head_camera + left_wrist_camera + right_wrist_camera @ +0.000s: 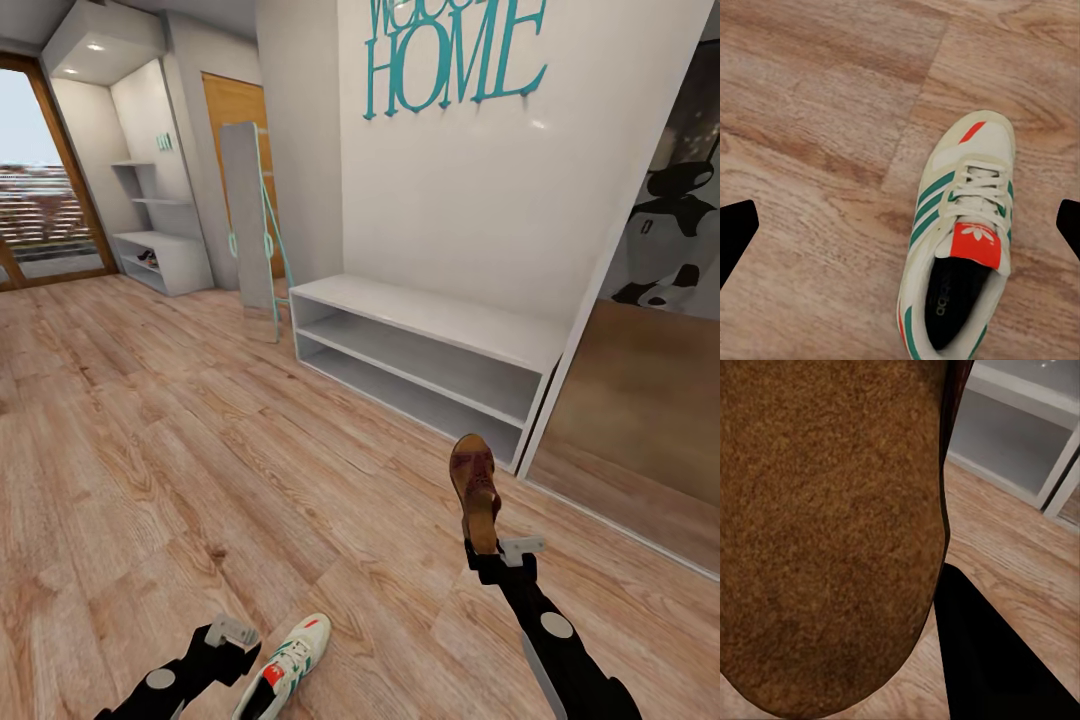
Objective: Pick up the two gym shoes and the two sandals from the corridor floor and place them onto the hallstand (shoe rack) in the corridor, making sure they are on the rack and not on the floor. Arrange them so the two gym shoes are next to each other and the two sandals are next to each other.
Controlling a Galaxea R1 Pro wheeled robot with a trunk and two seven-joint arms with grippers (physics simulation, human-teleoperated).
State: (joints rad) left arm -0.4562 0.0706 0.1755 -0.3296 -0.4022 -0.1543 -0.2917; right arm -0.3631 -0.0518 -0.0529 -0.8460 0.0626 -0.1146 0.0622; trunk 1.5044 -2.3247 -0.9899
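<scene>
Right gripper [497, 553] is clenched on the heel end of one brown sandal [476, 487] and holds it upright above the corridor floor [200, 450], toe pointing up, probably so it can be carried without dragging on the planks. In the right wrist view the sandal's footbed [825, 532] is very close to the camera, and one dark finger [990, 660] shows beside it. The left gripper [222, 640] has its fingers spread apart and grasps nothing; it hangs over a white gym shoe [290, 665] with green stripes that lies on the floor, and the shoe sits more toward one finger [1069, 225] than the other. The hallstand [160, 255], with wall shelves above its low bench, stands far away near the glass door, and something dark rests on it. A closer grey two-tier bench [430, 350] under the HOME lettering [455, 60] has no upper shelves, so I judge it is not the target. A tall standing mirror [250, 215] leans between them, beside the way to the hallstand.
</scene>
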